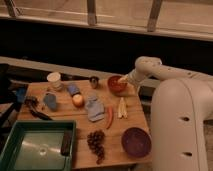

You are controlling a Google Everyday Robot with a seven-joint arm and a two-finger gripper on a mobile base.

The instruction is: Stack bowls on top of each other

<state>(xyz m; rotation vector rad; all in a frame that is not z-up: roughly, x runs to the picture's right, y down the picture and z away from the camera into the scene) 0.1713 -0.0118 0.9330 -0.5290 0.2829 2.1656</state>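
Note:
The smaller orange-red bowl [116,84] sits at the back of the wooden table [60,95], right of the small metal cup [94,81]. The larger dark purple-maroon bowl [136,141] sits apart from it at the table's front right corner. My gripper [121,80] is at the end of the white arm, right over the orange-red bowl's right rim. The arm comes in from the right, around my white body.
A white cup [54,80] stands at the back left. An apple [78,100], blue cloths [93,108], a red chili [109,117], banana pieces [121,107] and dark grapes [96,142] lie mid-table. A green tray [37,145] holds a dark item at the front left.

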